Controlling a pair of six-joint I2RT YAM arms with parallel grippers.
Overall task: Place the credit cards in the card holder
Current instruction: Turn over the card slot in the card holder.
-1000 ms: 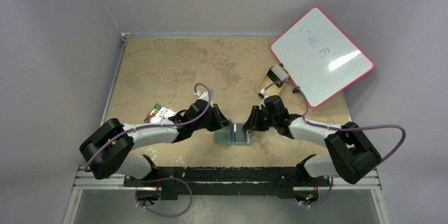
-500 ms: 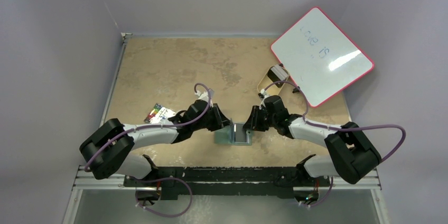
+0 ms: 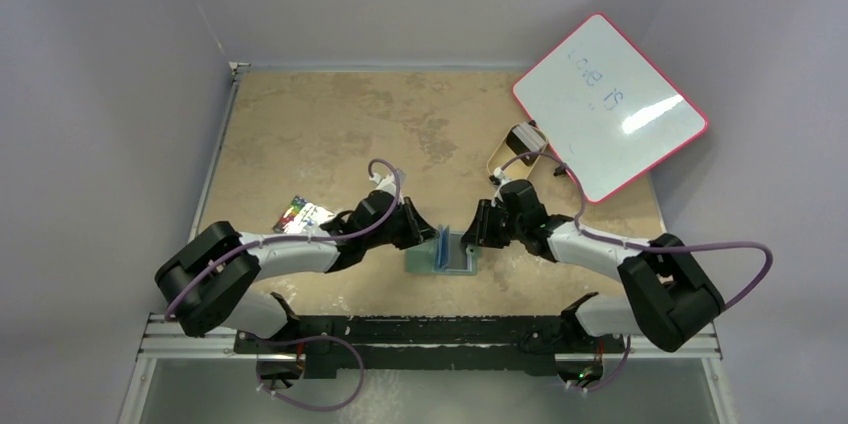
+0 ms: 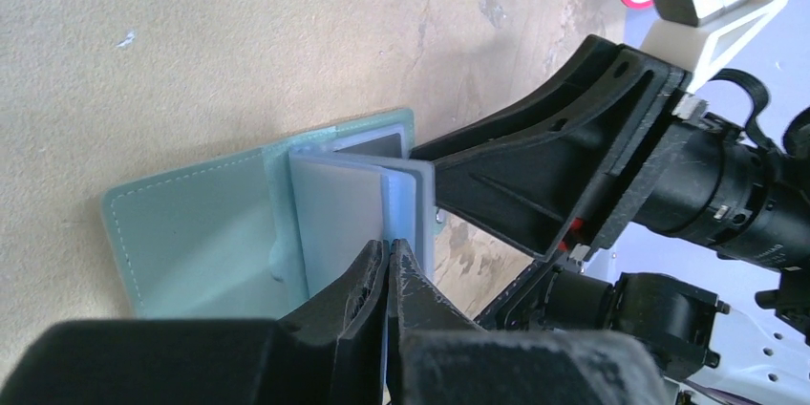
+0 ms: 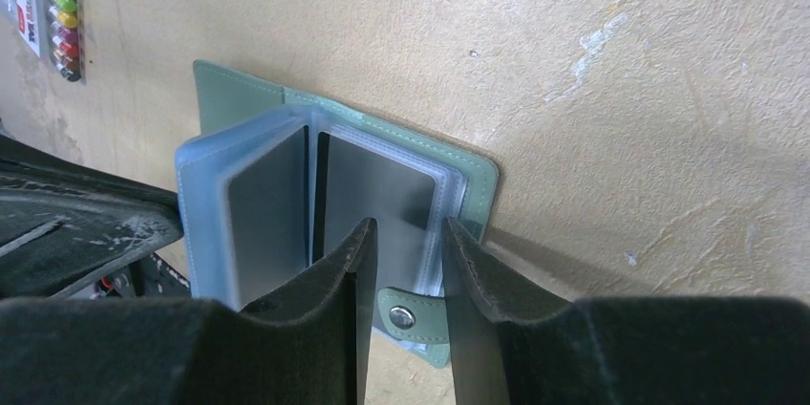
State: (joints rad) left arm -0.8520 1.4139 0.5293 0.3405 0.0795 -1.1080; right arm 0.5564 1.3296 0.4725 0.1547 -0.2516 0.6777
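The dull-green card holder (image 3: 418,262) lies open on the table between my two grippers. Its clear plastic sleeves stand up from the spine, and grey credit cards (image 5: 374,190) sit inside them. My left gripper (image 3: 432,241) is shut on the edge of one bluish sleeve (image 4: 406,200) and holds it upright; a grey card (image 4: 334,214) shows in that sleeve. My right gripper (image 5: 406,252) is open, its fingers straddling the holder's right half just above the snap tab (image 5: 401,317). I cannot tell whether they touch it.
A colourful card-like packet (image 3: 303,214) lies just behind the left arm and shows in the right wrist view (image 5: 53,9). A tan oval tray (image 3: 515,152) and a red-rimmed whiteboard (image 3: 610,104) are at the back right. The table's near edge is just in front of the holder.
The sleeve in my left gripper has tipped a little more upright. Both arms have hardly moved.
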